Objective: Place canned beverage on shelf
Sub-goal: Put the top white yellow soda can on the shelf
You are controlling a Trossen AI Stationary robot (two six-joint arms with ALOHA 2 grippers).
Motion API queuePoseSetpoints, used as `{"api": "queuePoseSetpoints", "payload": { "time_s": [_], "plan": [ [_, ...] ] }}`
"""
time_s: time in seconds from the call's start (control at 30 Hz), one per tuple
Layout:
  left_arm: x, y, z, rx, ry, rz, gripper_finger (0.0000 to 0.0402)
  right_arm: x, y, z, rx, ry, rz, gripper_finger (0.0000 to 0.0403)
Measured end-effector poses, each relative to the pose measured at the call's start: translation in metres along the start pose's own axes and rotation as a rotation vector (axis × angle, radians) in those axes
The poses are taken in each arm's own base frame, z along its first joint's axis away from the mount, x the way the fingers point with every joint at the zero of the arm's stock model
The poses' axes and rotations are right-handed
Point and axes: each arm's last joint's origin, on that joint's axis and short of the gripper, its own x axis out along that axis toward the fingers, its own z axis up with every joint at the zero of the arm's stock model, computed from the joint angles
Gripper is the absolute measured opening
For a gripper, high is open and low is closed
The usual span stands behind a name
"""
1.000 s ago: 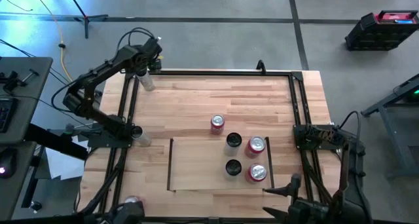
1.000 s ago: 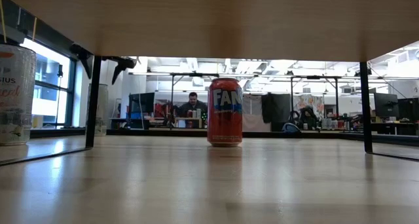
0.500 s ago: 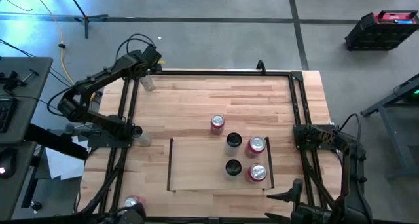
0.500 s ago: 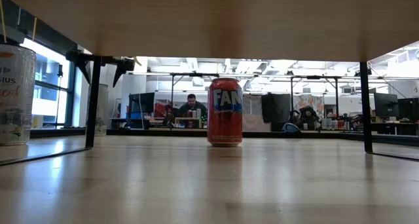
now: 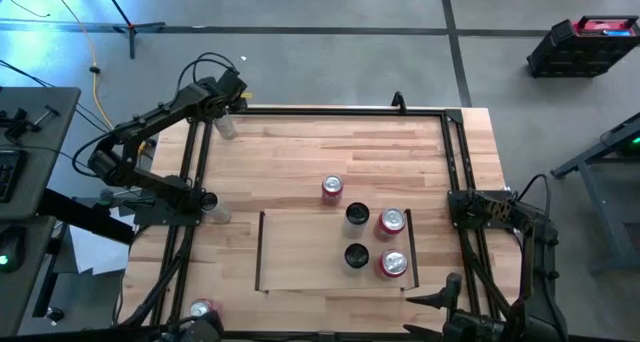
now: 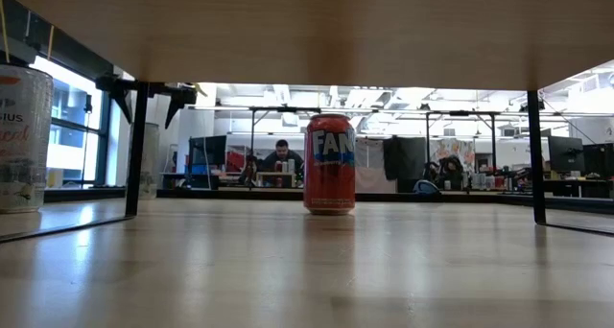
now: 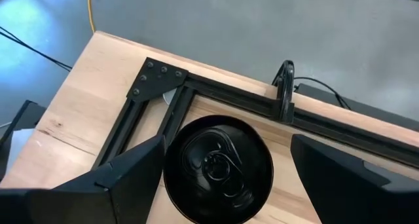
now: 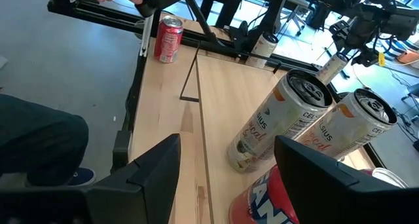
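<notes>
while the left gripper (image 7: 226, 168) hovers with fingers apart over a black-topped can (image 7: 218, 170) at the table's far left corner, the shelf (image 5: 305, 250) holds four cans; the right gripper (image 8: 226, 168) waits, fingers apart.

You can read white letters "FAN" on the red-orange can (image 6: 329, 164) standing mid-surface in the low view, partial "SIUS" on the pale can (image 6: 24, 137) at the left edge, "SIUS" again on the pale cans (image 8: 278, 122) in the right wrist view.

Red can (image 8: 272, 201) beside the right gripper's fingers (image 8: 152, 165): cut off at frame edge. White can (image 6: 21, 138): label partly cropped.
</notes>
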Motion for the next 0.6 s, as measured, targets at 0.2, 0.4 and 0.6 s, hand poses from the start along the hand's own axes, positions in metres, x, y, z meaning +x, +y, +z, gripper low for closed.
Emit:
{"api": "queuePoseSetpoints", "payload": {
  "time_s": [0.2,0.4,0.6],
  "plan": [
    [-0.001,0.001,-0.003,0.031,0.024,0.008,0.0321,0.0,0.0,0.0,-0.002,0.0,0.0,0.0231],
    [-0.002,0.001,-0.005,0.037,0.031,0.01,0.0321,0.0,0.0,0.0,-0.001,0.0,-0.001,0.0231],
    [0.008,-0.002,-0.012,0.056,0.049,0.033,0.0321,0.006,0.01,-0.006,-0.023,0.01,-0.007,0.0231]
  ]
}}
